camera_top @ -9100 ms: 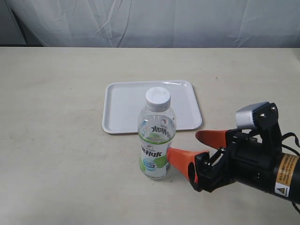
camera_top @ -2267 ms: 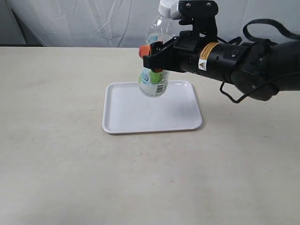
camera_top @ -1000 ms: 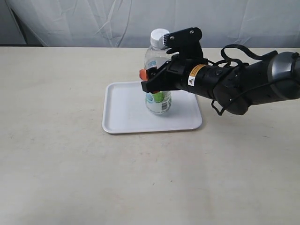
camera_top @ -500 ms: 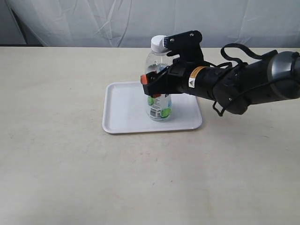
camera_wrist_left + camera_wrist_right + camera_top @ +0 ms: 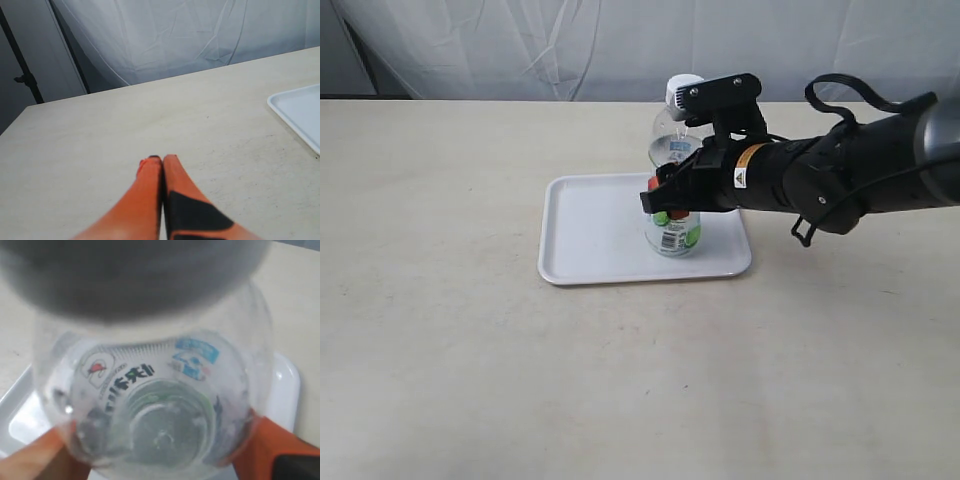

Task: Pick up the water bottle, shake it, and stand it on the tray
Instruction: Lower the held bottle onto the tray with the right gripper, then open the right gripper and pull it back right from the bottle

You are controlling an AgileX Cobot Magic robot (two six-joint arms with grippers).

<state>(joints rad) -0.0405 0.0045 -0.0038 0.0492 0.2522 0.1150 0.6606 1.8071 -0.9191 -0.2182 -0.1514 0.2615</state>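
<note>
The water bottle [image 5: 671, 235], clear with a white cap and a green-and-white label, is on the right part of the white tray [image 5: 590, 230]. Its base is on or just above the tray floor, and its top leans slightly right. My right gripper [image 5: 668, 200] is shut on its middle, reaching in from the right. In the right wrist view the bottle [image 5: 150, 390] fills the frame, an orange finger [image 5: 272, 445] pressing each side, with the tray [image 5: 286, 385] beneath. My left gripper [image 5: 162, 159] is shut on nothing above bare table; it is outside the exterior view.
A beige table [image 5: 450, 350] carries the tray. A white cloth backdrop [image 5: 520, 50] hangs along the far edge. One corner of the tray [image 5: 300, 112] shows in the left wrist view, and a dark stand [image 5: 25, 75] is off the table's side.
My right gripper has carried the bottle from in front of the tray over to the tray. The left gripper shows no change.
</note>
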